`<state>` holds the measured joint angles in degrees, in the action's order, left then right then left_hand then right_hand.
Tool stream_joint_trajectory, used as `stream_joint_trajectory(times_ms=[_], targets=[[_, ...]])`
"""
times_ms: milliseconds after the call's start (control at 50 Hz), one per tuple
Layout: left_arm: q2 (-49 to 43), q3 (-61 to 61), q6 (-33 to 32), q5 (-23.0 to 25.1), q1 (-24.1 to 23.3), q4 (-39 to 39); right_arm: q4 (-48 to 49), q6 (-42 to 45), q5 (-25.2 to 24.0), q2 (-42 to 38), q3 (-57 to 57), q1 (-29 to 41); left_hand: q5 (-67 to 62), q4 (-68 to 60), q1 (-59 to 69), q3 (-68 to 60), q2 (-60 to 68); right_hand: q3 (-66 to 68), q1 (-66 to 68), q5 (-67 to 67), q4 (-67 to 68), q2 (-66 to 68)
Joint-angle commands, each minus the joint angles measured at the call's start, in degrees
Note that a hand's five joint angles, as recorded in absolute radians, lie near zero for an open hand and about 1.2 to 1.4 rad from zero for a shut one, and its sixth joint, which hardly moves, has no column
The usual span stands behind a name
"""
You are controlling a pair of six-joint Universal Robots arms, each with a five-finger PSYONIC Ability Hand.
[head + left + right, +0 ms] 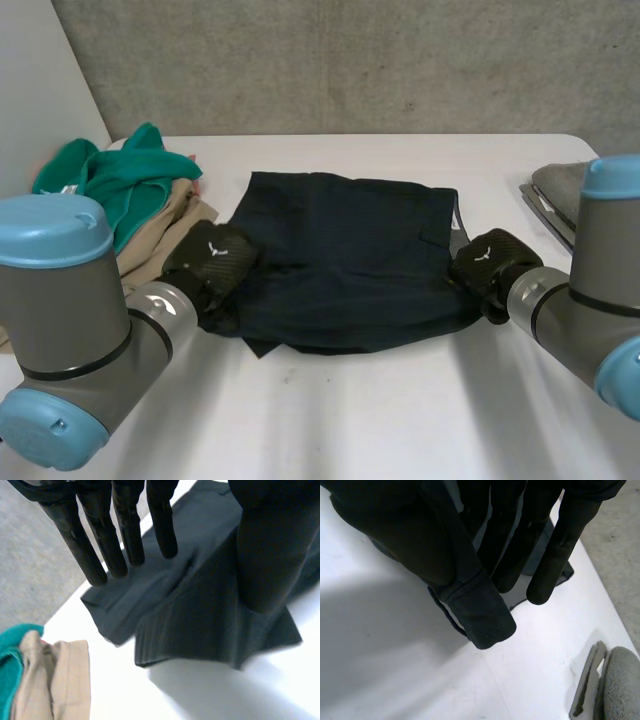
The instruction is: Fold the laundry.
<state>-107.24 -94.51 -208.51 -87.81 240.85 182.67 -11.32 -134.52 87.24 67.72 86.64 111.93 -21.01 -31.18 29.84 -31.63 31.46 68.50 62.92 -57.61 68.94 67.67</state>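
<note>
A dark navy garment [350, 260] is in the middle of the white table [400, 420], its front part lifted. My left hand [212, 260] is above its left edge near the front corner. In the left wrist view the left hand [125, 535] holds its fingers straight and well apart from the thumb, and the garment [200, 620] lies loose beneath them. My right hand [490, 262] is at the garment's right edge. In its wrist view the right hand [555, 555] pinches a fold of the garment [485, 615] between thumb and fingers.
A pile of green and beige clothes [130, 190] sits at the table's left, close to my left arm, and the beige piece [55, 680] lies just beyond the garment's corner. A grey object [560, 190] lies at the table's right edge [620, 685].
</note>
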Motion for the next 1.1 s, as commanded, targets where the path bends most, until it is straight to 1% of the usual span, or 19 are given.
stream_joint_trajectory(times_ms=[20, 140, 220, 240, 340, 460, 520, 620, 740, 800, 920, 1100], targets=[[2.55, -1.20, 0.74, -0.25, -0.20, 4.01, 7.80, -5.31, -0.31, 0.13, 3.62, -2.68, 3.98, 4.15, -2.81, 4.60, -4.43, 11.50, 17.08, -12.39, 11.06, 12.33], [9.41, -8.84, 1.53, -0.34, -0.64, 4.45, 9.48, -12.16, -0.75, 0.13, 4.50, -3.12, 1.79, 1.96, -0.63, 2.42, -2.25, 11.50, 17.08, -12.39, 11.06, 12.33], [13.63, -14.46, 3.37, -0.52, -0.91, 4.45, 10.09, -13.49, -1.10, 0.05, 4.50, -3.47, -6.09, -5.92, 7.26, -5.47, 5.64, 11.50, 17.08, -12.39, 11.06, 12.33], [14.85, -16.65, 4.51, -0.43, -1.00, 4.53, 10.27, -13.49, -1.28, 0.05, 4.59, -3.65, -12.11, -11.94, 13.28, -11.49, 11.66, 11.50, 17.08, -12.39, 11.06, 12.33], [15.83, -19.31, 7.59, -0.43, -1.70, 3.92, 10.80, -13.49, -1.28, 0.05, 5.38, -4.09, -22.92, -22.76, 24.09, -22.30, 22.47, 11.50, 17.08, -12.39, 11.06, 12.33], [14.78, -19.75, 10.84, 0.10, -3.45, 3.92, 10.88, -13.58, -1.28, 0.05, 5.64, -4.09, -26.80, -26.63, 27.97, -26.18, 26.35, 11.50, 17.08, -12.39, 11.06, 12.33], [13.99, -19.75, 11.63, 0.10, -3.81, 3.92, 10.88, -13.58, -1.28, -0.04, 5.64, -4.18, -26.64, -26.47, 27.81, -26.02, 26.19, 11.50, 17.08, -12.39, 11.06, 12.33], [9.95, -19.57, 11.72, 0.27, -4.51, 4.01, 10.97, -13.58, -1.28, -0.04, 5.64, -4.27, -25.80, -25.63, 26.97, -25.18, 25.35, 11.50, 17.08, -12.39, 11.06, 12.33], [8.54, -19.66, 11.72, 0.01, -6.18, 3.92, 11.94, -13.58, -1.19, -0.22, 5.64, -4.53, -23.45, -23.28, 24.62, -22.83, 23.00, 11.50, 17.08, -12.39, 11.06, 12.33], [7.13, -19.66, 11.72, -0.34, -6.88, 4.01, 12.11, -13.58, -1.28, -0.13, 5.91, -5.41, -13.72, -13.55, 14.89, -13.10, 13.27, 11.50, 17.08, -12.39, 11.06, 12.33], [3.36, -18.09, 11.55, -0.52, -6.89, 4.62, 12.11, -13.58, -1.37, -0.13, 6.26, -5.50, -4.45, -4.29, 5.62, -3.83, 4.00, 11.50, 17.08, -12.39, 11.06, 12.33], [-4.29, -12.90, 11.02, -0.96, -6.88, 7.08, 12.20, -13.49, -2.07, -0.13, 7.22, -5.50, -4.43, -4.27, 5.60, -3.81, 3.98, 11.50, 17.08, -12.39, 11.06, 12.33]])
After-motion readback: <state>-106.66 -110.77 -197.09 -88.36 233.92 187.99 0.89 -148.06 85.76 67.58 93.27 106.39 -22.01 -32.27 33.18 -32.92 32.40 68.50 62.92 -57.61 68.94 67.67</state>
